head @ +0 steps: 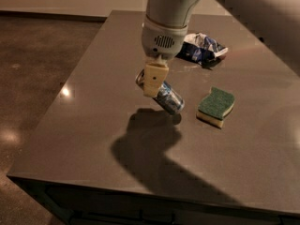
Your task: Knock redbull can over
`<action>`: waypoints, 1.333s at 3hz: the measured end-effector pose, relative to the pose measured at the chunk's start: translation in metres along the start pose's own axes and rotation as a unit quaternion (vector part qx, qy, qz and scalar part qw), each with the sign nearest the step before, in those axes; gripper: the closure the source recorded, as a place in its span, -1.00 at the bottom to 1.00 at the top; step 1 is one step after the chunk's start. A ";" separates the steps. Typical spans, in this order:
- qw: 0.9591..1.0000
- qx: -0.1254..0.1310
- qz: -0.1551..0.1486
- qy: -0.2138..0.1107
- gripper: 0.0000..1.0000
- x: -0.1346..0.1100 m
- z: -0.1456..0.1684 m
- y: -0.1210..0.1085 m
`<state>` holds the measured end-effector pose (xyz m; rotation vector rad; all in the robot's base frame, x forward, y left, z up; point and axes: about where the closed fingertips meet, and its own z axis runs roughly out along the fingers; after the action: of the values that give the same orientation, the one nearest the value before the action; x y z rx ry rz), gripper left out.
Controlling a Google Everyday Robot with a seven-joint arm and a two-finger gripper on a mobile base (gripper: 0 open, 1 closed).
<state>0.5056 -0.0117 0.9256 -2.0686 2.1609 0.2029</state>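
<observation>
One camera view covers this moment. The robot's claw (pixel 154 82) hangs over the middle of the table (pixel 84 139), right against the upper end of the redbull can (pixel 168 99). Whether the claw is spread or pressed together cannot be told. The can is tipped about halfway over, its far end hidden behind the claw and its near end low by the table. It sits left of the green sponge (pixel 216 106) and in front of the snack bag (pixel 202 48). Judged from that, the knock looks only partly done. What seems left is for the can to settle fully on its side and the claw to draw clear.
</observation>
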 end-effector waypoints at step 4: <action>0.996 0.018 -0.049 0.073 -1.00 -0.021 0.040 -0.019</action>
<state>0.5261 0.0161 0.8903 -2.2272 2.1159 0.0030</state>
